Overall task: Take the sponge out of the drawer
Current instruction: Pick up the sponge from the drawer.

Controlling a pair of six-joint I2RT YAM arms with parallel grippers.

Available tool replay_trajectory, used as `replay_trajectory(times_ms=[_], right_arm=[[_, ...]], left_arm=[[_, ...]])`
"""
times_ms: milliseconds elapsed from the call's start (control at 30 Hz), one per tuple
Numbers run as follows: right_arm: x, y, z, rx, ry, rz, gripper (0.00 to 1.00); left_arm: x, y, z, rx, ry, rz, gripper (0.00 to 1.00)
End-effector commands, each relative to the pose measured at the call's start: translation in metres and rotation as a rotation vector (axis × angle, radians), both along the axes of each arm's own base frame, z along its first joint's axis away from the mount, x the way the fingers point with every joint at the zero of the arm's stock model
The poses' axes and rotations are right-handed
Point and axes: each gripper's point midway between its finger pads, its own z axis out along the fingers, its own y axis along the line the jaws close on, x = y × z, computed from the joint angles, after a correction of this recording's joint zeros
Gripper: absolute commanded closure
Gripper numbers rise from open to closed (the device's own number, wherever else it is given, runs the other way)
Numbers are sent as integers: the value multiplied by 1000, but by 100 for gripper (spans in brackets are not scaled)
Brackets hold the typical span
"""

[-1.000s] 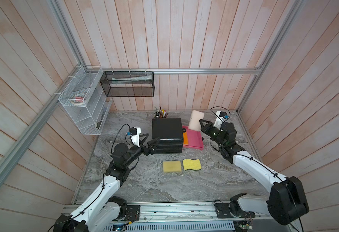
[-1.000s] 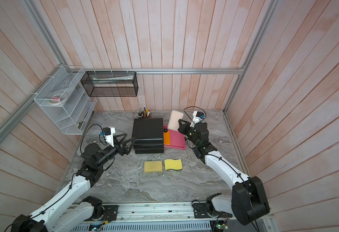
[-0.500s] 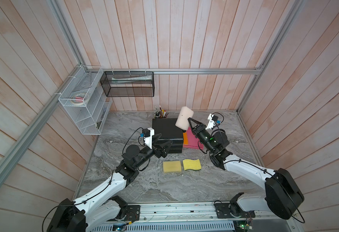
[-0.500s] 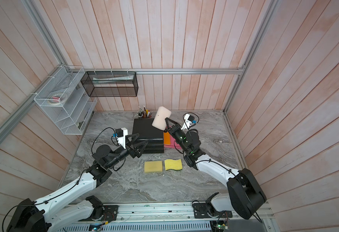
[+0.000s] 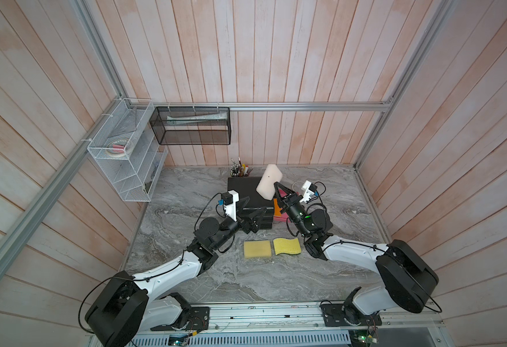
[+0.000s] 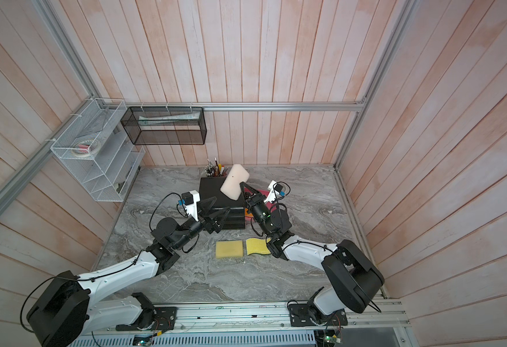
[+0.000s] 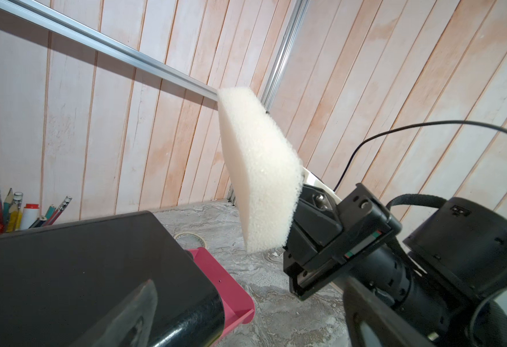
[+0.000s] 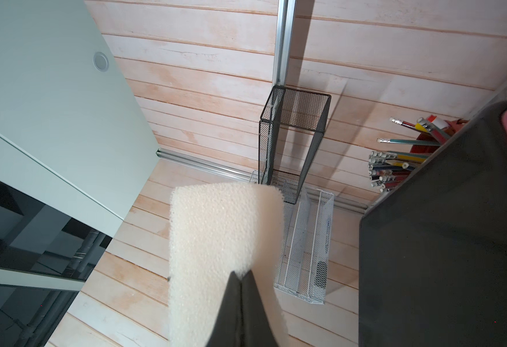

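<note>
My right gripper is shut on the lower edge of a cream-white sponge. It holds the sponge upright in the air, above the right edge of the black drawer unit. A pink drawer stands pulled out on the unit's right side. My left gripper is open at the unit's front, holding nothing.
Two yellow sponges lie on the marble table in front of the unit. A cup of pencils stands behind it, and a tape roll lies beyond the pink drawer. A white wire shelf and a black mesh basket hang on the walls.
The right gripper has carried the sponge up and leftward, from beside the pink drawer to above the unit. The left arm has swung right, toward the unit's front.
</note>
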Motion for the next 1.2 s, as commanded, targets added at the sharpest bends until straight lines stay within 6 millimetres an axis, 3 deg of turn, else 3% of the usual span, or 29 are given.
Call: replay_trajectory(times_ms=[0,533,633,800,1167], right_arm=[[-4,5,6,83,0,43,100],[-18,21,-4,98,26,110,100],[-22,23,-5,94,27,127,100],[-28,26,-13,73,48,139,100],[-28,30,-21,78,61,156,100]], left_arm=[[3,1,24,-48,-62,26,1],[28,-8,22,-54,-29,76,4],[30,-10,23,-59,-31,74,12],[31,-12,25,-68,-34,61,37],[26,-8,28,-87,-50,63,43]])
